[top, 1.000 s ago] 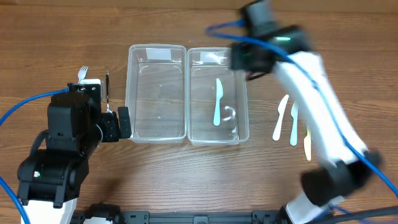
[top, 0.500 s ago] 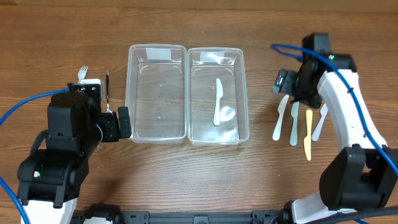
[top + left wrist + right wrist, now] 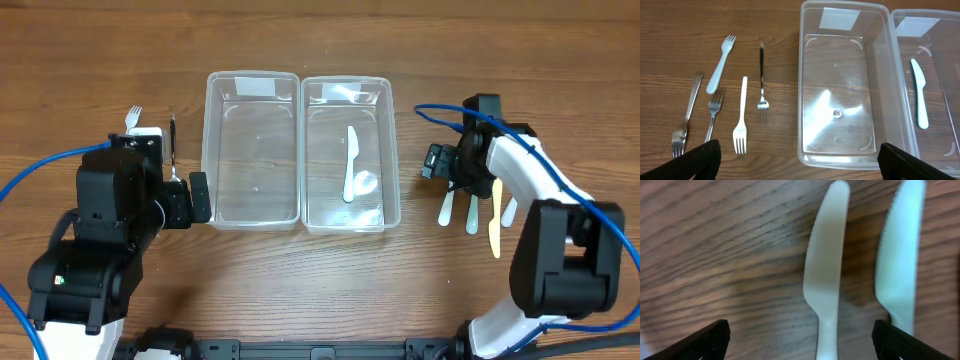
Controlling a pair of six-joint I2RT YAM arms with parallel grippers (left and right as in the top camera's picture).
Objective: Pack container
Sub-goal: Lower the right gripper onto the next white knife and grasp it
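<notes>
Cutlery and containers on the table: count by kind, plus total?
Containers: 2
Forks: 5
Knives: 5 (1 in the right container, 4 on the table)
Total: 12

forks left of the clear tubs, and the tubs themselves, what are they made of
Two grey forks: likely polished metal, from their dull reflective sheen. Two white forks: likely matte plastic, opaque and flat-toned. Black-handled fork: shiny tines, probably metal; handle material unclear. Clear rectangular tubs: glossy transparent plastic, since the wooden table shows through under glare patches.
</notes>
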